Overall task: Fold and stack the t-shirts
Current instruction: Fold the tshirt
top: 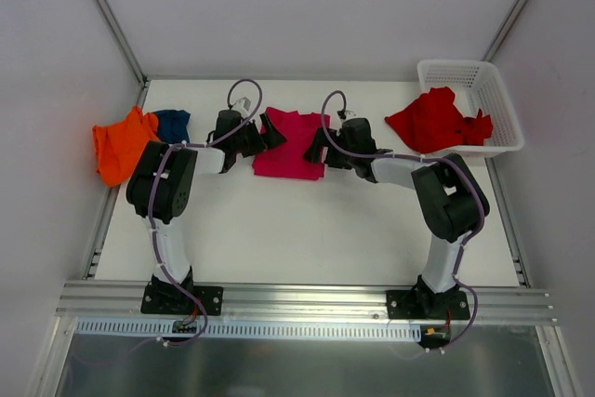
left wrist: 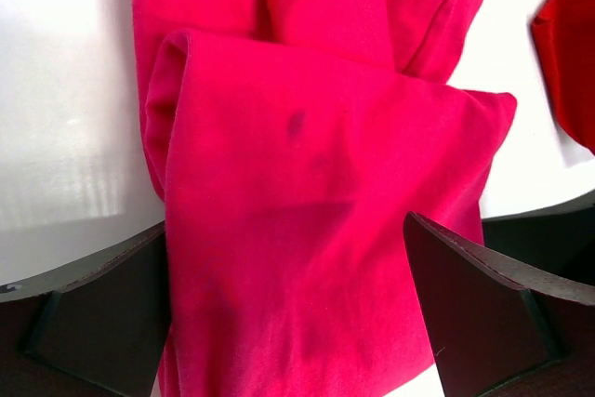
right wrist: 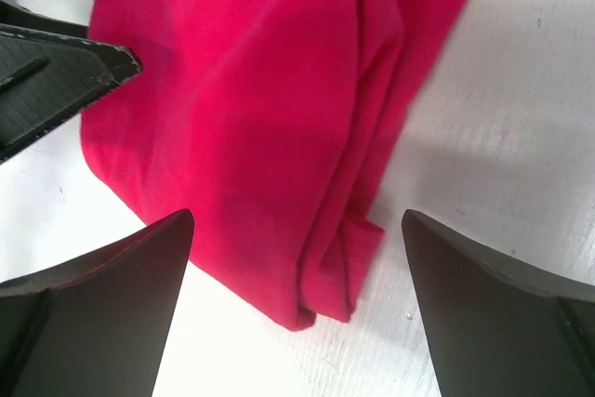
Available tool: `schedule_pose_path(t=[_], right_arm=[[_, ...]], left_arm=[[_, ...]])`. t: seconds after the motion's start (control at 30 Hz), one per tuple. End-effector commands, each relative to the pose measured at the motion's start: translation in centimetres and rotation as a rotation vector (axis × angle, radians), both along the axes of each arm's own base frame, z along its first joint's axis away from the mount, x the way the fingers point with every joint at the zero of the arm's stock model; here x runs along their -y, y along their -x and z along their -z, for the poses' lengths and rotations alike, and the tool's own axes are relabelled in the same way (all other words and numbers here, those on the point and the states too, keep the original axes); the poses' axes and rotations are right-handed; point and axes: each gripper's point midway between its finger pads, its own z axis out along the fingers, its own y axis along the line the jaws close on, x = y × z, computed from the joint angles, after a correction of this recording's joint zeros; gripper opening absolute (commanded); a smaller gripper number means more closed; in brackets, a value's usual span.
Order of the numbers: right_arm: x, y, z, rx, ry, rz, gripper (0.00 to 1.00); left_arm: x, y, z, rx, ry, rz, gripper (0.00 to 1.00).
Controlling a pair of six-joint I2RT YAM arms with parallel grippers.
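Your left gripper (left wrist: 286, 225) and right gripper (right wrist: 296, 216) stand wide open over the folded magenta-pink t-shirt (top: 290, 146). It lies toward the middle of the table's (top: 307, 230) far edge.

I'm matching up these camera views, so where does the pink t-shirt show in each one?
Top external: pink t-shirt just above the picture's centre.
Left wrist: fills the centre, top to bottom.
Right wrist: upper left into the centre.
Shared landmark: the white table beneath it.
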Motion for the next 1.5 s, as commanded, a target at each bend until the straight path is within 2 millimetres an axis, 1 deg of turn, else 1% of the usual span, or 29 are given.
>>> schedule_pose_path(t=[0.0, 0.1, 0.13, 0.2, 0.23, 0.27, 0.3, 0.33, 0.37, 0.43, 0.47, 0.53, 0.6, 0.7, 0.9, 0.93, 0.97, 1.07, 1.23, 1.47], right_arm=[[-0.9, -1.0, -3.2, 0.074, -0.085, 0.001, 1.00], [-0.9, -1.0, -3.1, 0.073, -0.088, 0.005, 0.99], [-0.8, -1.0, -3.0, 0.072, -0.087, 0.006, 0.99], [-0.7, -1.1, -2.9, 0.075, -0.077, 0.013, 0.99], [-0.4, -1.2, -2.9, 0.078, -0.072, 0.023, 1.00], [-0.3, -1.2, -2.8, 0.078, -0.070, 0.024, 1.00], [-0.2, -1.2, -2.8, 0.078, -0.070, 0.025, 0.99], [0.0, -1.4, -2.8, 0.083, -0.064, 0.032, 0.99], [0.2, -1.5, -2.7, 0.084, -0.059, 0.037, 1.00], [0.6, -2.0, -2.5, 0.080, -0.062, 0.050, 1.00], [0.8, -2.1, -2.1, 0.070, -0.060, 0.058, 0.99], [1.6, -2.3, -1.7, 0.064, -0.048, 0.083, 1.00], [2.1, -2.3, -1.7, 0.070, -0.039, 0.090, 0.99], [2.7, -2.3, -1.7, 0.080, -0.022, 0.098, 1.00], [2.7, -2.5, -1.2, 0.067, -0.028, 0.097, 1.00], [2.5, -2.6, -0.7, 0.056, -0.033, 0.099, 0.99], [2.4, -2.6, -0.6, 0.051, -0.037, 0.095, 1.00], [1.9, -2.7, -0.2, 0.040, -0.061, 0.090, 1.00], [1.4, -2.9, 0.3, 0.031, -0.073, 0.086, 1.00], [-0.7, -2.7, 1.0, 0.015, -0.084, 0.054, 1.00]], left_arm=[[1.3, 2.9, 3.6, -0.165, 0.014, 0.070, 0.99], [2.4, 3.1, 3.3, -0.160, 0.017, 0.121, 0.99], [2.9, 3.6, 3.5, -0.172, 0.006, 0.141, 0.99], [3.0, 3.4, 3.3, -0.155, -0.044, 0.142, 0.99], [2.9, 3.9, 3.7, -0.178, -0.072, 0.138, 0.99], [2.3, 4.2, 4.1, -0.186, -0.097, 0.124, 0.99], [1.7, 3.9, 3.8, -0.175, -0.125, 0.093, 0.99], [1.3, 4.2, 3.9, -0.187, -0.144, 0.083, 0.99], [1.0, 4.2, 3.5, -0.177, -0.157, 0.081, 0.99], [0.5, 4.1, 3.6, -0.181, -0.181, 0.063, 0.99], [0.4, 4.2, 3.3, -0.181, -0.192, 0.060, 0.99], [-0.5, 4.0, 3.5, -0.179, -0.236, 0.034, 0.99], [-1.5, 4.2, 3.7, -0.194, -0.278, 0.010, 0.99], [-2.1, 4.2, 4.0, -0.208, -0.287, 0.001, 0.99], [-1.1, 4.2, 4.8, -0.238, -0.246, 0.037, 0.99], [0.0, 4.4, 4.8, -0.249, -0.201, 0.071, 0.99], [0.0, 4.2, 4.6, -0.238, -0.196, 0.069, 0.99], [1.3, 4.3, 4.5, -0.245, -0.132, 0.100, 0.99], [2.3, 4.5, 4.6, -0.253, -0.078, 0.129, 0.99], [4.1, 4.8, 4.7, -0.257, -0.042, 0.167, 0.99]])
